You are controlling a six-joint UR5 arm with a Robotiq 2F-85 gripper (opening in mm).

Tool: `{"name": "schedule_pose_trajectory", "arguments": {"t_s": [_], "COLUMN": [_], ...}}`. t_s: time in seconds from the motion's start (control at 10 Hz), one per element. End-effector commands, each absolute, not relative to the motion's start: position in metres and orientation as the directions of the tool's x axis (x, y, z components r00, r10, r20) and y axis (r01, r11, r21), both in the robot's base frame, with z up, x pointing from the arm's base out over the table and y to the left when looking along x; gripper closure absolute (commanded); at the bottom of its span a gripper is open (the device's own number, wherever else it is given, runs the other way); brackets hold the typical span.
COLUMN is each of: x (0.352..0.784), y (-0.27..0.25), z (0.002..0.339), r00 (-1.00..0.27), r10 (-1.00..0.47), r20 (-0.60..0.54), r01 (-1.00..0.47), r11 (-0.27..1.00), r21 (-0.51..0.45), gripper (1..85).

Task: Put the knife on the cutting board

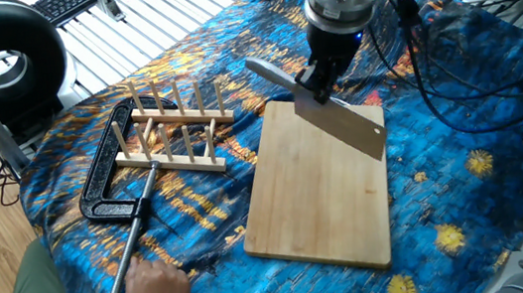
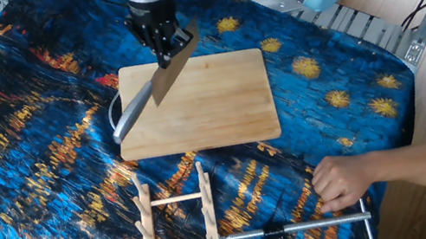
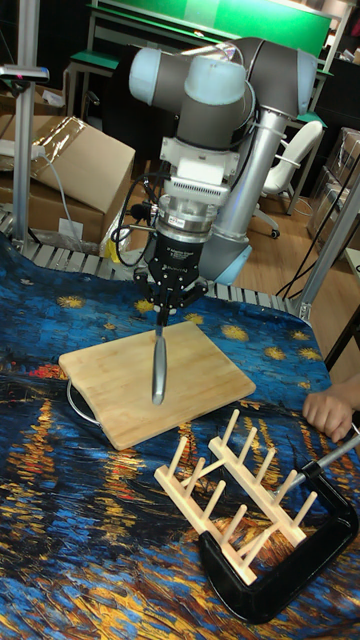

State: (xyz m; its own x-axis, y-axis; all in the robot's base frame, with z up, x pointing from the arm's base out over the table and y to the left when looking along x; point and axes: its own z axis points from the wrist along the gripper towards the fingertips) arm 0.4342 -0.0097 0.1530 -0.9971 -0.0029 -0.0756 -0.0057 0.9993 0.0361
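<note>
The knife [image 1: 344, 124] [image 2: 172, 69] [image 3: 158, 357], a cleaver with a broad steel blade and slim grey handle, hangs tilted well above the cutting board [image 1: 322, 189] [image 2: 219, 105] [image 3: 200, 385]. My gripper [image 1: 311, 78] [image 2: 168, 47] [image 3: 165, 312] is shut on the blade's top edge near the handle end. The handle [image 1: 267, 72] [image 2: 129, 118] sticks out past the board's edge. The bamboo board lies flat on the blue patterned cloth. The blade does not touch the board.
A wooden peg rack [image 1: 174, 127] [image 3: 235, 485] and a black C-clamp [image 1: 111, 180] [image 3: 290, 565] lie beside the board. A person's hand [image 1: 154, 290] [image 2: 347, 179] rests on the clamp's screw rod. A round metal rim [image 3: 75, 400] peeks from under the board.
</note>
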Motion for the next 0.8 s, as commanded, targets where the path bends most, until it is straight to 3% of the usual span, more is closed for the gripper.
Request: {"name": "schedule_pose_trajectory", "arguments": {"t_s": [0.0,0.7], "x": [0.438,0.447], "y": [-0.004,-0.003], "z": [0.128,0.094], "r00": [-0.996,-0.992], "r10": [0.010,0.020], "r20": [-0.084,-0.124], "r01": [0.006,0.013], "r11": [0.999,0.999], "r21": [0.049,0.050], "gripper": [84.7,84.7]}}
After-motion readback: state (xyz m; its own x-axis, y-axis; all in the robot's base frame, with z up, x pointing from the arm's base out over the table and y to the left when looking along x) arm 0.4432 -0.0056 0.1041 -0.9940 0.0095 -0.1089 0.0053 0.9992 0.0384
